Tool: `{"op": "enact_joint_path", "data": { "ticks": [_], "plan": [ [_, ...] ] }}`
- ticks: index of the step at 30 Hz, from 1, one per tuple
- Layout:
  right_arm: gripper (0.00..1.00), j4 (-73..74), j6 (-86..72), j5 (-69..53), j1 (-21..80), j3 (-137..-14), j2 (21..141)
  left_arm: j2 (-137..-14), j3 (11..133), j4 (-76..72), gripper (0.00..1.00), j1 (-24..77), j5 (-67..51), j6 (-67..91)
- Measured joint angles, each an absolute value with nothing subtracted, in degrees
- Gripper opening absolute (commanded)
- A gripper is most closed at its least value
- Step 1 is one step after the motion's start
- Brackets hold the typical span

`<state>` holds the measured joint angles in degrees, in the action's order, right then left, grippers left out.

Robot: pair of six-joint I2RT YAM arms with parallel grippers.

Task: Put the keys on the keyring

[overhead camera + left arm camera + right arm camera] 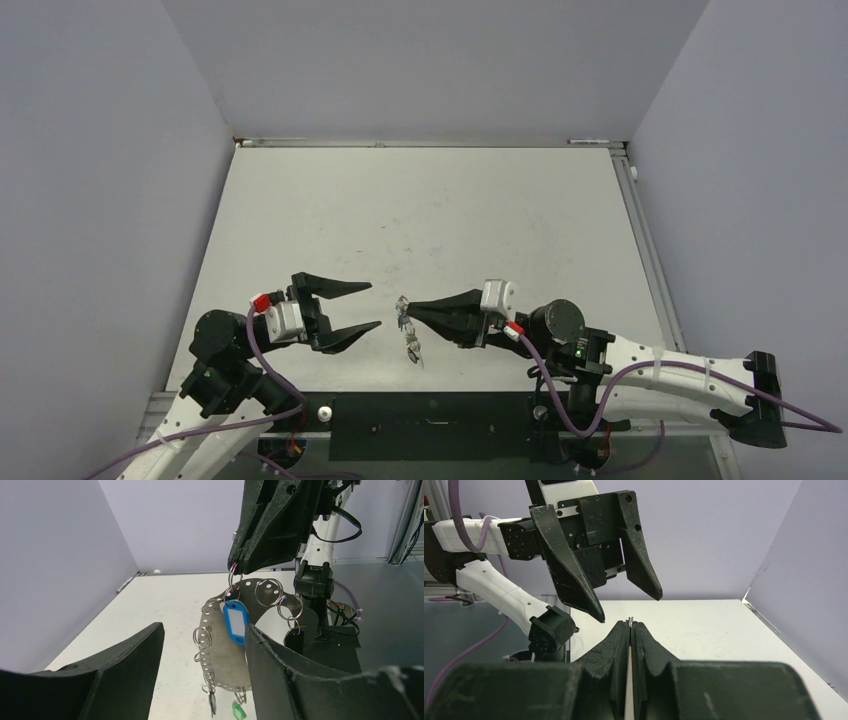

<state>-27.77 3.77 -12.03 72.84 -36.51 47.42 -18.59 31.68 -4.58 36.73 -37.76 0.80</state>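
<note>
The right tool (412, 309), clenched on the top of the large silvery wire keyring (220, 652), hangs it vertically over the white desk (420, 210). The left tool (375, 304), released, faces the keyring from just beside it; the blue-capped key (235, 621) dangles near the keyring's top.

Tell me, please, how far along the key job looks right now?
Done: the right gripper has the keyring pinched and hanging, and the blue key seems to hang from it. In hand: the left gripper is open beside it. Left: the green key, whose attachment I cannot tell.
</note>
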Motion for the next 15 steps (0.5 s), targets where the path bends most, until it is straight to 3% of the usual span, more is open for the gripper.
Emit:
{"op": "enact_joint_path", "data": {
  "ticks": [15],
  "plan": [
    [0.05, -27.77, 3.79, -12.03, 72.84, -36.51, 47.29, -18.59, 31.62, -4.58, 0.57, 36.69, -37.78, -0.51]
  ]
}}
